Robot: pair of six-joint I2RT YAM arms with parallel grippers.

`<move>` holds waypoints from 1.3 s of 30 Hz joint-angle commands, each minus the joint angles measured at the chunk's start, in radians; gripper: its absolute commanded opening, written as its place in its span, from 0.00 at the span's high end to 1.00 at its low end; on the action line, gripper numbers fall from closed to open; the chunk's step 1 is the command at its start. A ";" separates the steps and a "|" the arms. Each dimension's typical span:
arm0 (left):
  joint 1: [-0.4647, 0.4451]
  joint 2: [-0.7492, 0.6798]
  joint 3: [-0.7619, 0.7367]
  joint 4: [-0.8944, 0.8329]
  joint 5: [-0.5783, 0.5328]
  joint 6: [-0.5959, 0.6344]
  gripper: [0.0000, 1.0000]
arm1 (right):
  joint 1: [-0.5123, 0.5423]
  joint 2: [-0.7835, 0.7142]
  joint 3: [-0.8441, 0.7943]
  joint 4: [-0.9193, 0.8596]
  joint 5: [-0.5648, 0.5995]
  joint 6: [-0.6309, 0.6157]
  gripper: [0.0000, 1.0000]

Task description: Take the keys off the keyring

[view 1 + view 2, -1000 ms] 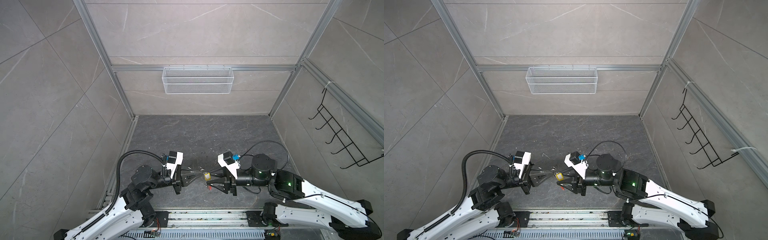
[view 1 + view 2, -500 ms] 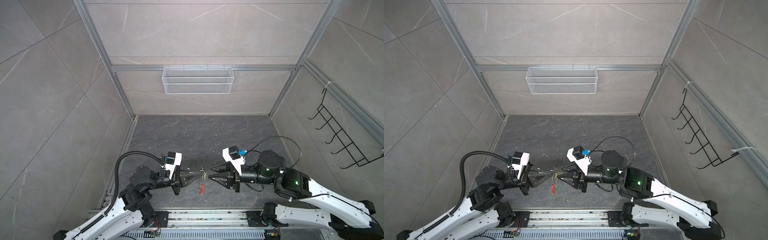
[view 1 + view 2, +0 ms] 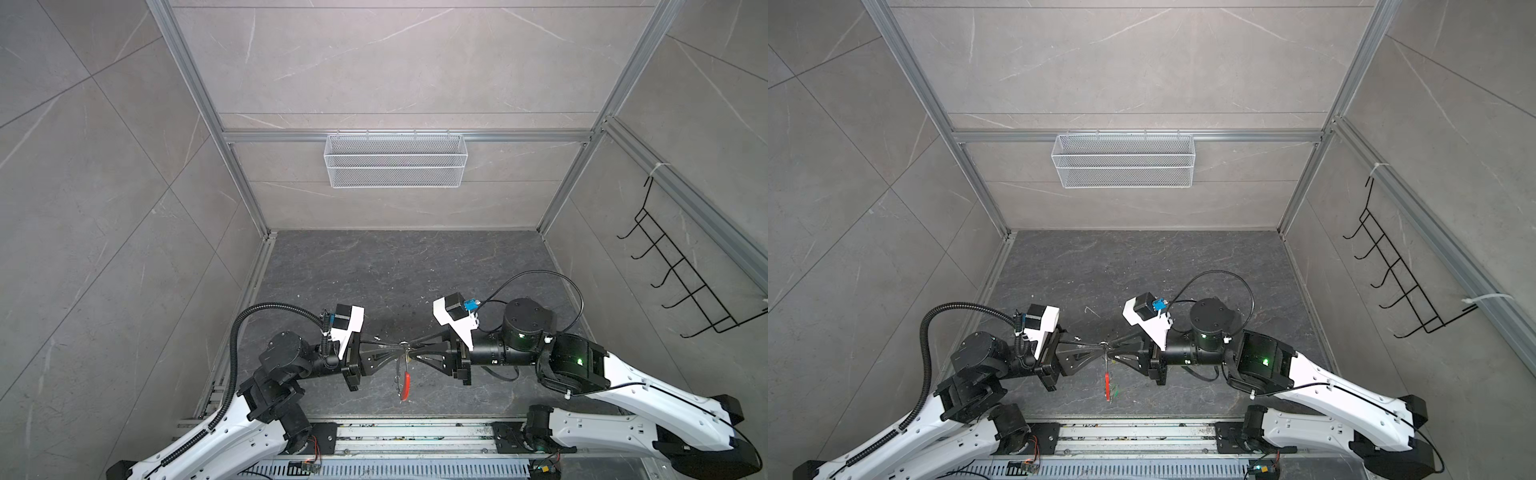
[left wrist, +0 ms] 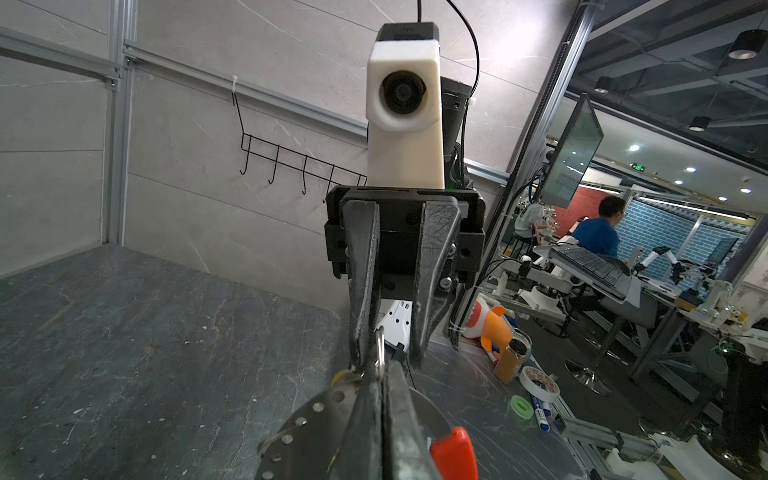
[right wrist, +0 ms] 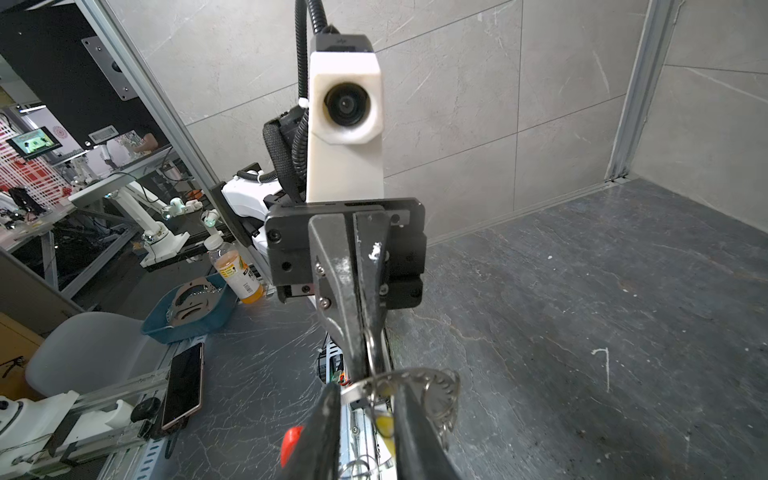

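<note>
My left gripper point(image 3: 398, 345) point(image 4: 382, 370) is shut on the thin wire of the keyring point(image 4: 379, 345) above the near floor. The hoop hangs below the tips, its red sleeve point(image 3: 406, 384) point(image 3: 1107, 384) lowest, and a green tag point(image 3: 1116, 390) shows beside it. My right gripper point(image 3: 410, 350) point(image 5: 365, 392) faces the left one tip to tip, jaws a little apart. A metal key point(image 5: 436, 386) point(image 4: 307, 419) lies across its fingertips, and its yellow tag point(image 5: 384, 424) point(image 4: 341, 376) hangs between the fingers. The green-tagged key's blade is hidden.
A white wire basket point(image 3: 395, 160) hangs on the back wall and a black hook rack point(image 3: 681, 274) on the right wall. An aluminium rail point(image 3: 395, 436) runs along the front edge of the dark stone floor point(image 3: 395, 270).
The right gripper backed off to the right, leaving the ring hanging from the left gripper, then came back in to the left tips. Its jaws have narrowed.
</note>
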 commanded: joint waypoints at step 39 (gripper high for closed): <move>-0.001 0.036 0.157 -0.305 0.025 0.036 0.66 | 0.002 0.133 0.303 -0.528 0.036 -0.104 1.00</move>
